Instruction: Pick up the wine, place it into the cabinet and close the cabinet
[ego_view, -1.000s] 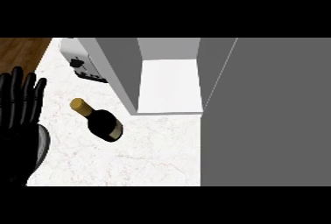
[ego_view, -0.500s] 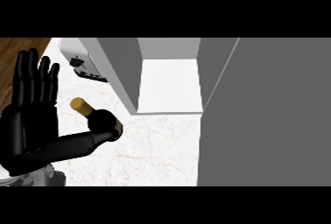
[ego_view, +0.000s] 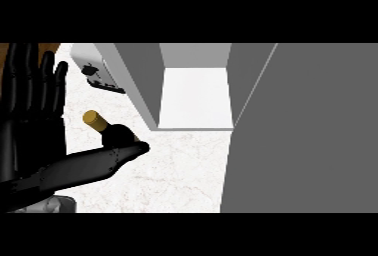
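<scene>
The wine bottle (ego_view: 112, 131) stands upright on the white marble counter (ego_view: 173, 172), its gold cap (ego_view: 94, 119) pointing up. My left hand (ego_view: 29, 145) fills the left side of the view, open with straight fingers. Its thumb (ego_view: 100, 161) stretches right across the bottle's dark body and hides most of it. The cabinet (ego_view: 196, 95) stands open behind the bottle, showing a white shelf between grey walls. Its grey door (ego_view: 303, 130) is swung out along the right side. My right hand does not show.
A white appliance with a black fitting (ego_view: 100, 75) sits at the back left, beside the cabinet's left wall (ego_view: 136, 80). The counter's left edge meets brown floor at the top left corner.
My left hand has come further into view and moved right. Its thumb now lies over the bottle's body. The bottle stays where it was.
</scene>
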